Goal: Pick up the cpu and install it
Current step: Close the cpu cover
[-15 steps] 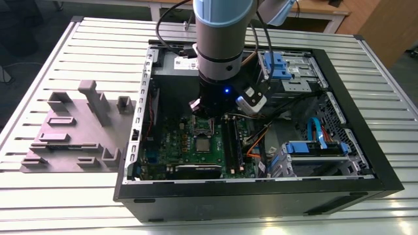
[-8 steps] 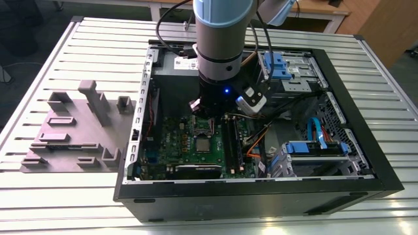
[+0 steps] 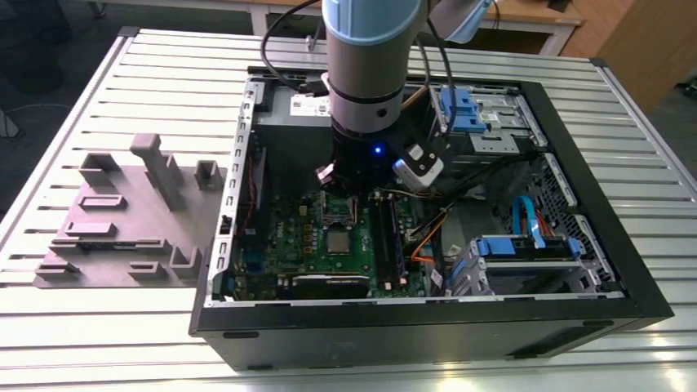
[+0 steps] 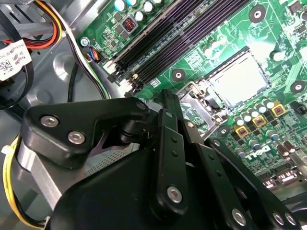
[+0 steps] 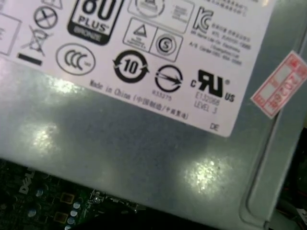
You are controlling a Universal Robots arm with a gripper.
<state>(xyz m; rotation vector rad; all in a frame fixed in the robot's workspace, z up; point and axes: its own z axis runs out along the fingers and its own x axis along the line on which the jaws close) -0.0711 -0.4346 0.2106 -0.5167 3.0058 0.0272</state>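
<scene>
The cpu [image 3: 338, 240] is a small pale silver square lying flat in its socket on the green motherboard [image 3: 286, 233], inside the open computer case. In the second wrist view the cpu [image 4: 238, 79] sits level inside the socket, with nothing touching it. The silver socket frame [image 4: 194, 108] stands swung up beside it. My gripper [image 3: 346, 194] hangs from the arm low over the board, just beyond the cpu and over the raised frame. Its black tip [image 4: 165, 96] is close to that frame.
The black case wall [image 3: 436, 327] rings the board. A big grey box with a white label [image 5: 144, 143] stands close behind the gripper. Dark memory slots [image 4: 177, 33], loose cables [image 4: 48, 33] and blue drive cages [image 3: 523, 249] crowd the exterior view's right. A grey fixture [image 3: 130, 212] lies outside.
</scene>
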